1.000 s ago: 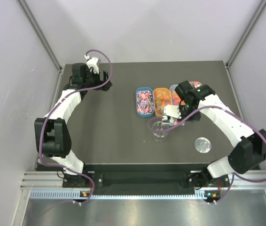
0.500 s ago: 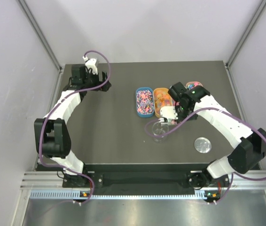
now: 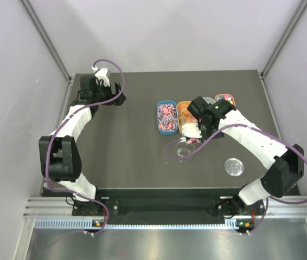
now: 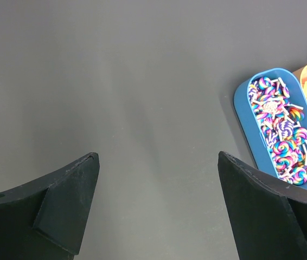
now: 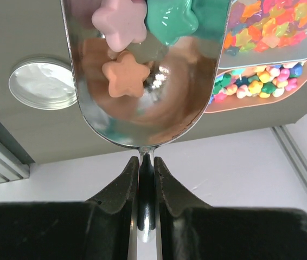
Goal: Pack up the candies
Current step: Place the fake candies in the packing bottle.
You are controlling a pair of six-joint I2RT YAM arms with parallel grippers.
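Plenty of bare tabletop (image 3: 126,146) from the jar's (image 3: 183,153) seven round to ten o'clock. Trays (image 3: 166,117) crowd its twelve, the right gripper (image 3: 198,130) and scoop (image 3: 190,131) hang just above it, lid (image 3: 234,166) at four.

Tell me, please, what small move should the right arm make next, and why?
Probably carry the scoop over the clear jar and tip it. The right gripper is shut on its handle, star candies lie in it, and the jar stands open nearby.

We're looking down on a dark grey table (image 3: 132,162), with pale lilac walls (image 3: 164,32) closing round three sides, a ribbed aluminium rail (image 3: 39,206) along the near edge, and soft, even light.
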